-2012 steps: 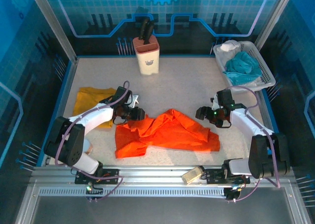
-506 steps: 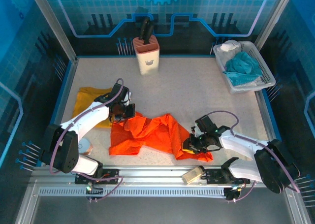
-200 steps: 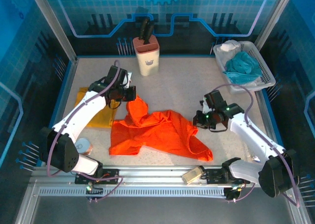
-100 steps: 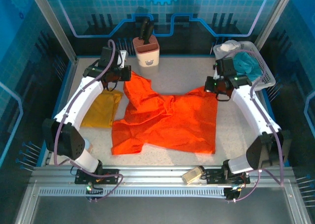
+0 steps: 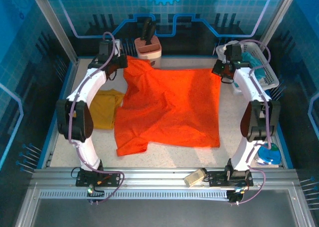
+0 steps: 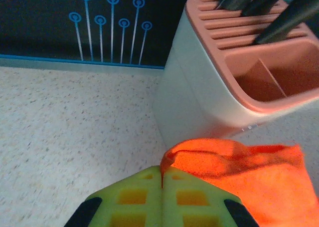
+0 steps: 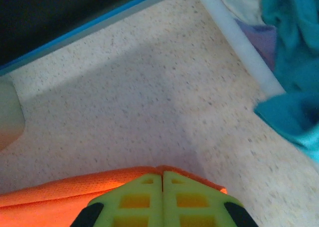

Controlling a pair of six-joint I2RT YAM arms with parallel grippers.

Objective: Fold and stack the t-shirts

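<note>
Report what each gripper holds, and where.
Both pinch the orange t-shirt: left gripper at its far left corner, right gripper at its far right corner.

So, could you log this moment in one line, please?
left end effector: shut on bright orange fabric t-shirt | right end effector: same | shirt: spread out

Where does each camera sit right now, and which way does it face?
Top external: above and behind the bases, looking down on the table; both arms show, each holding a far corner of the orange t-shirt.
Left wrist: on the left arm, facing the knife block at the far edge; left gripper shut on an orange corner.
Right wrist: on the right arm, facing the far edge and the basket with the teal cloth; right gripper shut on orange fabric.
Shared: all three show the orange t-shirt.
</note>
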